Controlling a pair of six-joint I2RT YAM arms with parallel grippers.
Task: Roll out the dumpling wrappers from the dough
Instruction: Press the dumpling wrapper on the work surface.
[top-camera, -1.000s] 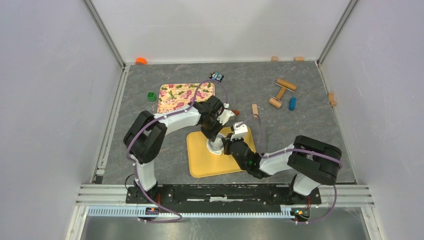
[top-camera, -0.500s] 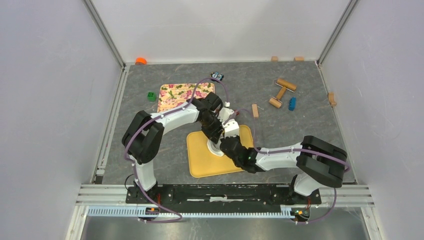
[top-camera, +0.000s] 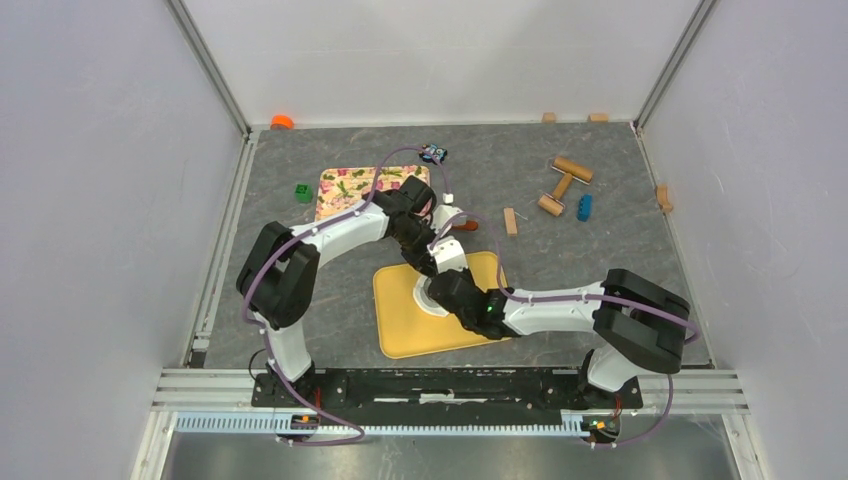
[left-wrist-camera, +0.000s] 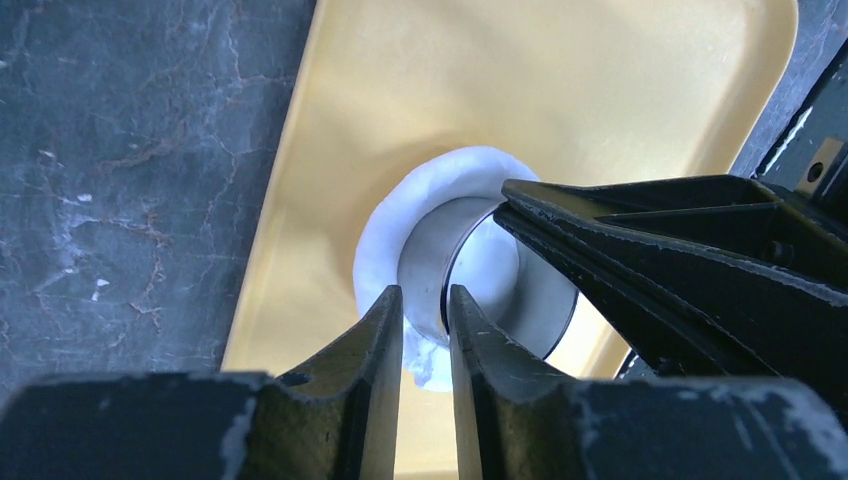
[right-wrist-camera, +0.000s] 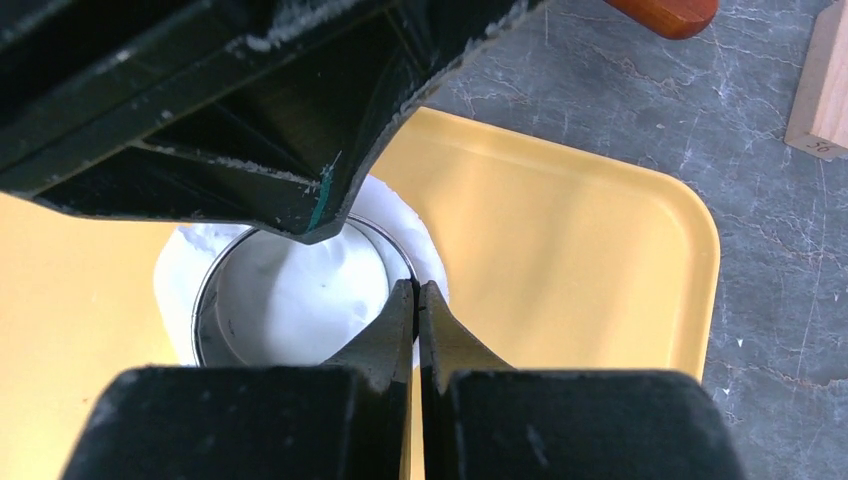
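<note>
A thin, flattened white dumpling wrapper (right-wrist-camera: 300, 290) lies on the yellow board (top-camera: 430, 335), with a metal round cup (right-wrist-camera: 205, 300) standing on it. A ragged band of dough (left-wrist-camera: 400, 215) sticks out around the cup (left-wrist-camera: 425, 250). My right gripper (right-wrist-camera: 417, 292) is shut on the cup's near rim. My left gripper (left-wrist-camera: 425, 300) is open by a narrow gap, its fingertips on either side of the cup's wall on the opposite side. From above, both grippers meet over the cup, the left (top-camera: 432, 272) and the right (top-camera: 447, 290), hiding most of it.
A floral board (top-camera: 370, 190) lies behind the yellow one. A wooden rolling pin (top-camera: 562, 185), a blue block (top-camera: 584, 207) and a wooden block (top-camera: 510, 220) sit at the back right. A green block (top-camera: 303, 192) and a red-brown handle (top-camera: 465, 226) lie nearby.
My left gripper has opened from shut and risen a little. My right gripper has stayed almost in place, staying shut at the cup.
</note>
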